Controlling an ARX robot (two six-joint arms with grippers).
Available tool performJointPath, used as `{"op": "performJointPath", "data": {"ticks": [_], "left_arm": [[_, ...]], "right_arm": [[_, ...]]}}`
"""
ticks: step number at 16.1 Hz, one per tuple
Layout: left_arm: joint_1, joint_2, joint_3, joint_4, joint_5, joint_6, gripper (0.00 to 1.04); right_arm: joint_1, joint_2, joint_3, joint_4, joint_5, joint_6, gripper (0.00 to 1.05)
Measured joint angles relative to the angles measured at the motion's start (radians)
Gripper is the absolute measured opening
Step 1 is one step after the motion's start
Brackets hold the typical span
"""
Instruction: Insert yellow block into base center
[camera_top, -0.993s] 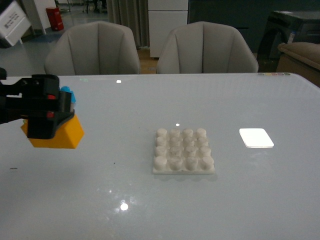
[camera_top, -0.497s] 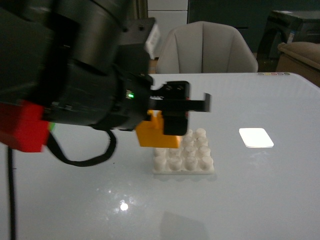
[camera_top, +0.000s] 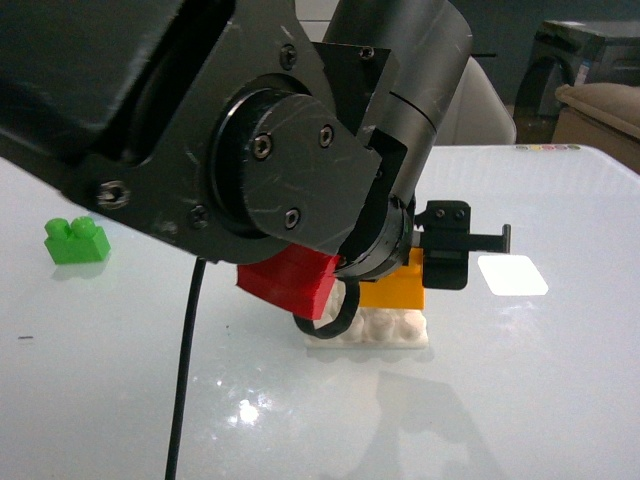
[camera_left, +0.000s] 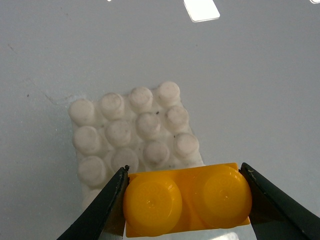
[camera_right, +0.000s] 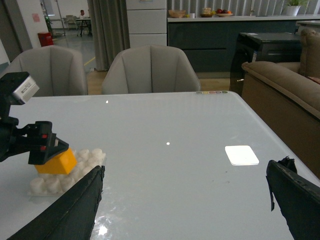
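1. Overhead, the left gripper (camera_left: 182, 175) has its two dark fingers closed against the short ends of the yellow block (camera_left: 187, 201), studs facing up.
2. By the left wrist view, the block hangs over one edge row of the base (camera_left: 131, 134) rather than its centre; whether it touches the studs cannot be told.
3. Judged by looks, the block is a light, rigid plastic brick with smooth sides that could slip or twist. The end-on hold suits it, leaving the underside free to press onto the studs.
4. Across the table (camera_right: 190, 125), the right gripper (camera_right: 185, 172) is spread wide and holds nothing.
5. Well apart from the base lie a green brick (camera_top: 76, 241) and a white patch (camera_top: 512, 275).
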Motion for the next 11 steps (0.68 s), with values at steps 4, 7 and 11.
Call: {"op": "performJointPath", "data": {"ticks": [4,7,11], "left_arm": [[0.010,0.168,0.153,-0.011,-0.082,0.009,0.60],[0.012,0.185,0.159,-0.011,-0.097,0.007,0.60],[0.016,0.190,0.159,0.015,-0.104,0.006,0.60]], "right_arm": [[0.000,0.000,0.000,0.000,0.000,0.000,0.98],[0.000,0.000,0.000,0.000,0.000,0.000,0.98],[0.000,0.000,0.000,0.000,0.000,0.000,0.98]]}}
